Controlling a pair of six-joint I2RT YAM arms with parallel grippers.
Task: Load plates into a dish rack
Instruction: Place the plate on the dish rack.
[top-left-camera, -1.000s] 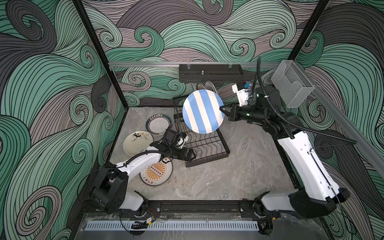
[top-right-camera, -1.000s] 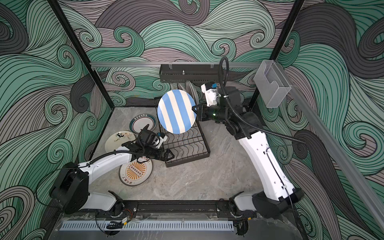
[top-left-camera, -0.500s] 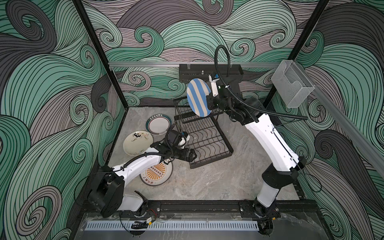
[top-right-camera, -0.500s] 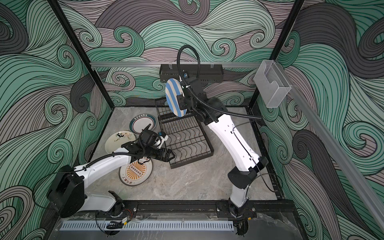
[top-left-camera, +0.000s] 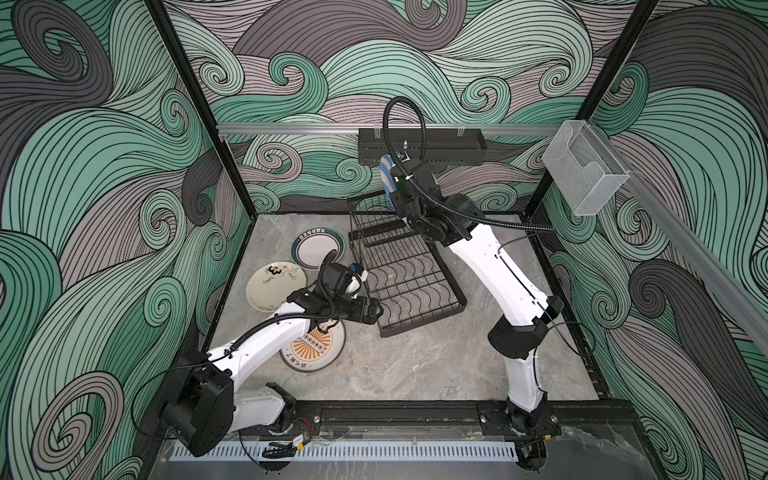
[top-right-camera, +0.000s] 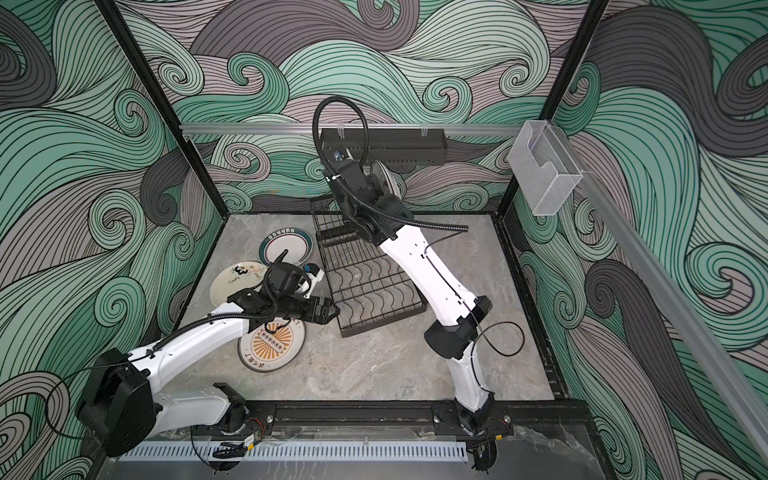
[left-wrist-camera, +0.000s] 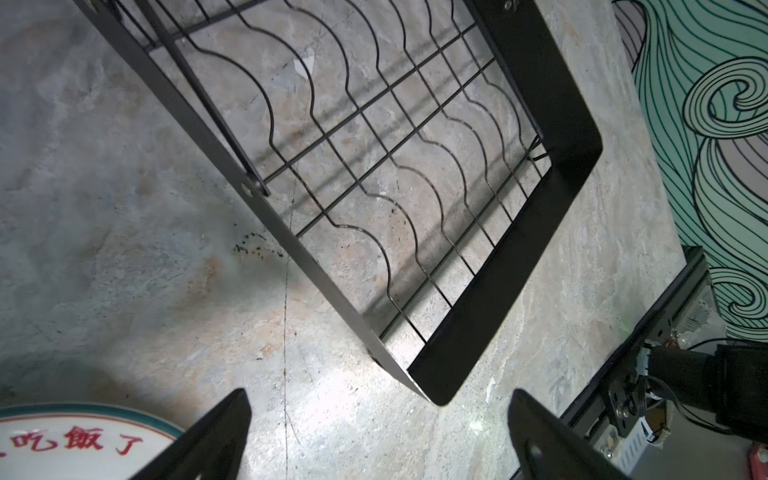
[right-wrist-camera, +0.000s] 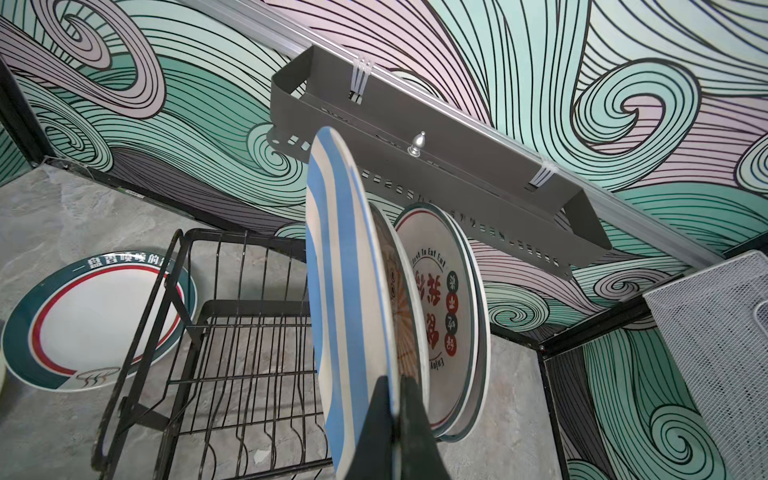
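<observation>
The black wire dish rack (top-left-camera: 409, 276) (top-right-camera: 365, 286) stands mid-table. My right gripper (right-wrist-camera: 395, 399) (top-left-camera: 401, 195) is shut on the rim of a blue-and-cream striped plate (right-wrist-camera: 345, 291) (top-left-camera: 386, 176), held edge-on over the raised back tier. Close behind it in the rack stand an orange-sunburst plate (right-wrist-camera: 405, 316) and a white plate with red characters (right-wrist-camera: 444, 299) (top-right-camera: 384, 178). A teal-rimmed plate (top-left-camera: 318, 249), a cream plate (top-left-camera: 274, 284) and an orange-sunburst plate (top-left-camera: 316, 347) lie on the table to the left. My left gripper (left-wrist-camera: 378, 419) (top-left-camera: 372, 311) hangs open by the rack's near left corner (left-wrist-camera: 436, 390).
A black perforated shelf (top-left-camera: 422, 145) (right-wrist-camera: 436, 166) hangs on the back wall just above the rack. A grey metal mesh box (top-left-camera: 582, 174) is fixed at the back right. Black frame posts (top-left-camera: 195, 104) stand at the back corners. A black rail (top-left-camera: 395, 413) runs along the table's front edge.
My right arm swung the striped plate from the right of the rack, face up to the camera, to edge-on over the back tier. The left arm barely moved.
</observation>
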